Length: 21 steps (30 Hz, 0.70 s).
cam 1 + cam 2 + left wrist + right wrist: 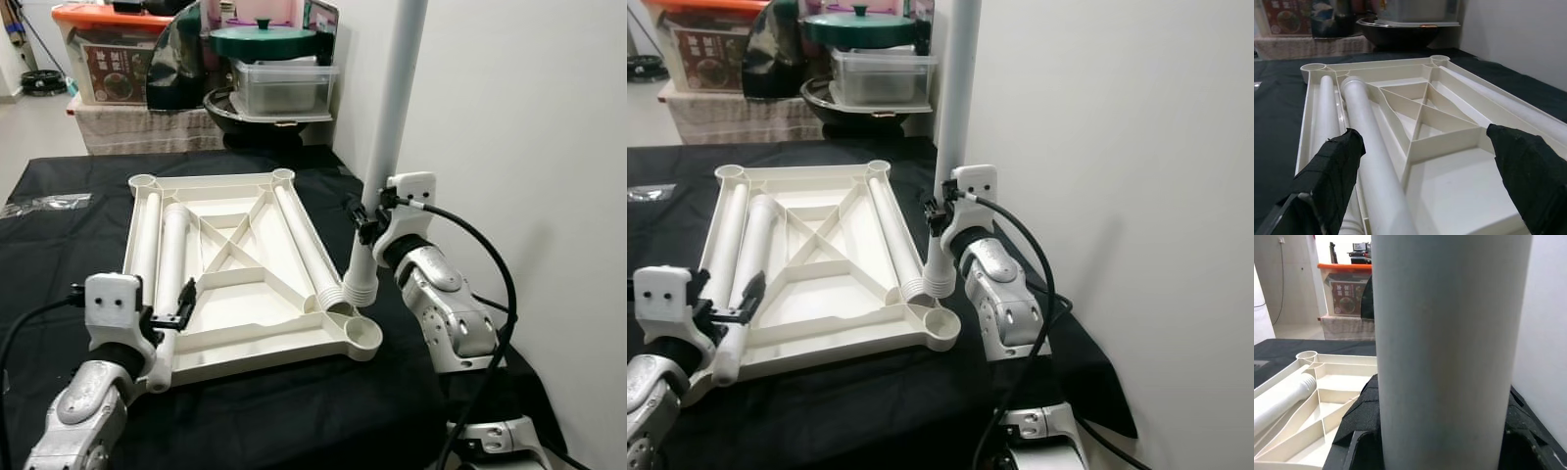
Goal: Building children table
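Observation:
A white children's table top (265,349) lies upside down on the black cloth. Three white legs lie in its channels: two at the left (171,259) (147,235) and one at the right (299,240). My right gripper (367,221) is shut on a fourth leg (394,117) and holds it upright. Its ribbed end (361,284) hangs just above and behind the near-right corner socket (363,336). In the right wrist view this leg (1444,342) sits between the black fingers (1359,423). My left gripper (172,307) is open at the near-left rim, its fingers (1332,169) on either side of a lying leg (1371,147).
A white wall (529,147) rises close on the right. Behind the table stand a dark wok with a clear box and green lid (269,83) and an orange-lidded bin (108,54). A clear plastic bag (44,204) lies at the left. The cloth's front edge is near.

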### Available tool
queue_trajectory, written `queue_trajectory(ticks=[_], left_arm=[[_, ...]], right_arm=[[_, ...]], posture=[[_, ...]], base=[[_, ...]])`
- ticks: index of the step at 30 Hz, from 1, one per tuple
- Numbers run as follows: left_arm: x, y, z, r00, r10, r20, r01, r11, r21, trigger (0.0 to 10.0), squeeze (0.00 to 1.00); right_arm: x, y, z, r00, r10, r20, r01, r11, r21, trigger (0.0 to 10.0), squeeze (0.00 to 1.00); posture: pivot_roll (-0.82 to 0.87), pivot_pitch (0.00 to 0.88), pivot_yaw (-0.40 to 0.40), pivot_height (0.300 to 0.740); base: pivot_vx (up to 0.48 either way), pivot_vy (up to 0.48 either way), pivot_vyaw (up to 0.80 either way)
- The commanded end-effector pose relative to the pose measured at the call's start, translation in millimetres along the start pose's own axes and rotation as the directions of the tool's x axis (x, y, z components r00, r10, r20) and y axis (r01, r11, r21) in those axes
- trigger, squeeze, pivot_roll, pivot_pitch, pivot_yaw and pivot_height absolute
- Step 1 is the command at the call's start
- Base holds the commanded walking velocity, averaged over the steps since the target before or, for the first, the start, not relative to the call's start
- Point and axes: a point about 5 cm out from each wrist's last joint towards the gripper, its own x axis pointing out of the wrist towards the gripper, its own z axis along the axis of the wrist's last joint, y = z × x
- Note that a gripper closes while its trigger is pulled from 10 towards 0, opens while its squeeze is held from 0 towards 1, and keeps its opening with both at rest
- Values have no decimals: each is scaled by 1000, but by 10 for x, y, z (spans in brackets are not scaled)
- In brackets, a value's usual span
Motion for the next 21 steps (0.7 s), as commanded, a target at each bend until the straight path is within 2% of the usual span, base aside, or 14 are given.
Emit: queue_trajectory(ticks=[1, 6, 21], left_arm=[[-17, -20, -33, 1000, -12, -17, 13, 999, 39, 10000, 0], [-12, -32, -33, 1000, -11, -3, 11, 999, 41, 10000, 0], [40, 60, -90, 997, 70, -24, -68, 995, 73, 10000, 0]], right_arm=[[-17, -4, 19, 1000, -3, 3, 3, 1000, -4, 10000, 0], [-20, -9, 7, 1000, -5, 0, 5, 1000, -8, 10000, 0], [-29, -52, -80, 999, -36, -21, 35, 999, -37, 10000, 0]], posture=[[68, 0, -72, 740], [65, 0, -71, 740], [63, 0, -70, 740]], base=[[-262, 0, 0], [-480, 0, 0], [0, 0, 0]])
